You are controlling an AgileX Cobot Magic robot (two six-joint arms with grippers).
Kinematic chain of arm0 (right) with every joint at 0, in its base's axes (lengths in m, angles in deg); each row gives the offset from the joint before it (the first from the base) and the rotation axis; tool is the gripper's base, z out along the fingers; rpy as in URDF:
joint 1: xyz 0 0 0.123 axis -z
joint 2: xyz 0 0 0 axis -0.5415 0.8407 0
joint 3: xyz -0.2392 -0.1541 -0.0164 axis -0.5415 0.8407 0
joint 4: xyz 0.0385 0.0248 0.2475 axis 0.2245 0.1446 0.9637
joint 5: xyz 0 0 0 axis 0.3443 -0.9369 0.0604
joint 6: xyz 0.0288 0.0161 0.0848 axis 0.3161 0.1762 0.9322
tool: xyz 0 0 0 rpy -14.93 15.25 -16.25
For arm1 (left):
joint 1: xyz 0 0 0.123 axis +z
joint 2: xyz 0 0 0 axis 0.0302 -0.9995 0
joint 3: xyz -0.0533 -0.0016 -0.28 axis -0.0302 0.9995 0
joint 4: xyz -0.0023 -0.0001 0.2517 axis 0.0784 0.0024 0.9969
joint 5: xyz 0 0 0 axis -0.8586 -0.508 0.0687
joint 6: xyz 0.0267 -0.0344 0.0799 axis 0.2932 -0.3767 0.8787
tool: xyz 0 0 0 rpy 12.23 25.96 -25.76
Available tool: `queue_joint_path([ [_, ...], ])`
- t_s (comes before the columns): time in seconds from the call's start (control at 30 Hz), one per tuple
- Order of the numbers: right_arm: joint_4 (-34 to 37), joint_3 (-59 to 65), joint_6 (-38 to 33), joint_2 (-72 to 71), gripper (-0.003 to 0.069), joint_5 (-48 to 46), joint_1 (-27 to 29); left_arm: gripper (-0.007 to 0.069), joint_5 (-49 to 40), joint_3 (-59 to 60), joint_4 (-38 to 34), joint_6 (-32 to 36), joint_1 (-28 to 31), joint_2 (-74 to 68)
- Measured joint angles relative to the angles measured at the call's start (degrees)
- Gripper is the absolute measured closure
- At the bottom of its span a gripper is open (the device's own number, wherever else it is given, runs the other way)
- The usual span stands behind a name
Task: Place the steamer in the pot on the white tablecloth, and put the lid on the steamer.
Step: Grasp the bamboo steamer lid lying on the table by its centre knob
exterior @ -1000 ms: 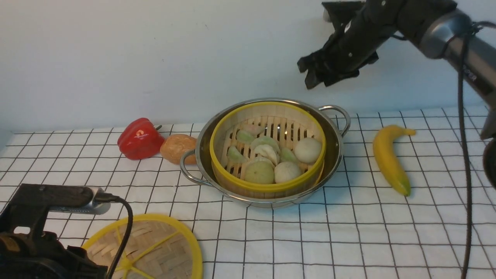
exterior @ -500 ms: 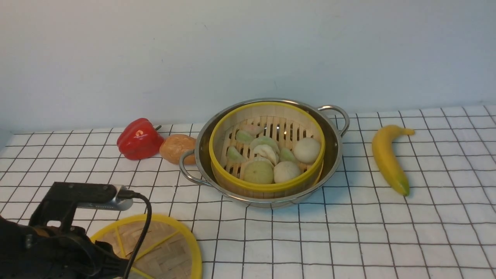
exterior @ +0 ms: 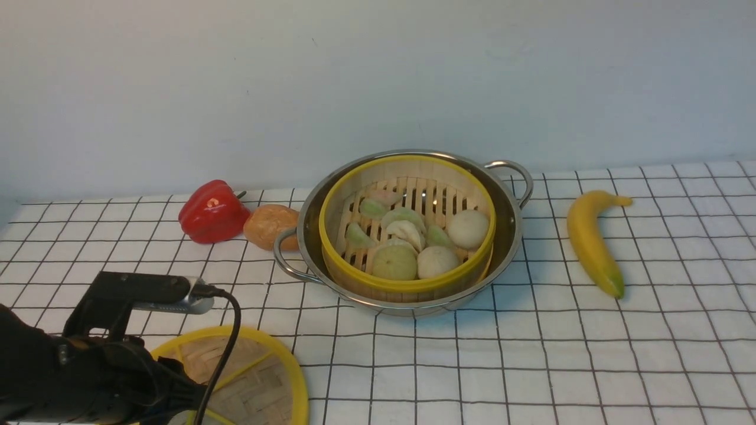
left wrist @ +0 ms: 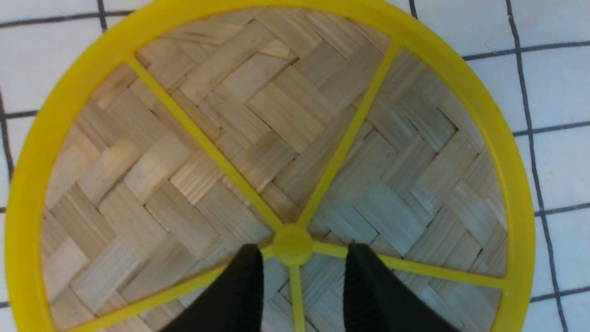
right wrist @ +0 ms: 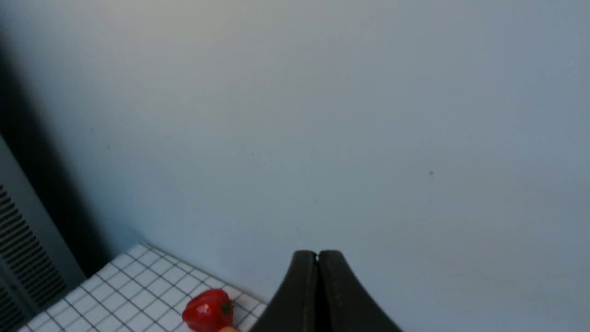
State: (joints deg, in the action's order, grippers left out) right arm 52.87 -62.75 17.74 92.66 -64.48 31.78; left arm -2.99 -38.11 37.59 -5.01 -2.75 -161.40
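— White black-gridded tablecloth (exterior: 531, 354), pale wall behind. Round yellow-rimmed bamboo steamer (exterior: 407, 287) sits inside the shiny two-handled steel pot (exterior: 509, 236). Step one done?
— Judged so. Flat woven yellow-spoked lid (left wrist: 258, 115) lies on the cloth, left-front of the pot. Left gripper (left wrist: 303, 251) parted astride its centre knob (left wrist: 292, 242), nothing grasped. Right gripper (right wrist: 317, 258) clenched, empty.
— Next?
— Close on knob, lift, centre over steamer.

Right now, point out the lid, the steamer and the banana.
lid (left wrist: 292, 243), left wrist view, on its yellow centre knob.
steamer (exterior: 407, 286), front view, on the near side of its yellow rim.
banana (exterior: 586, 239), front view, on the middle of its body.
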Motion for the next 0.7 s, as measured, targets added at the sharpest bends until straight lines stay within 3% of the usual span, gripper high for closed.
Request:
queue_joint_path([
  [0.37, -0.2, 22.4, -6.4, -17.1, 0.0671, -0.3, 0.0, 0.0382, 1.0, 0.0, -0.3, 1.0, 0.0, -1.8],
  [0.7, -0.2, 25.7, -6.8, -21.2, 0.0666, -0.4, 0.0, 0.0382, 2.1, 0.0, -2.4, 2.8, 0.0, -4.1],
])
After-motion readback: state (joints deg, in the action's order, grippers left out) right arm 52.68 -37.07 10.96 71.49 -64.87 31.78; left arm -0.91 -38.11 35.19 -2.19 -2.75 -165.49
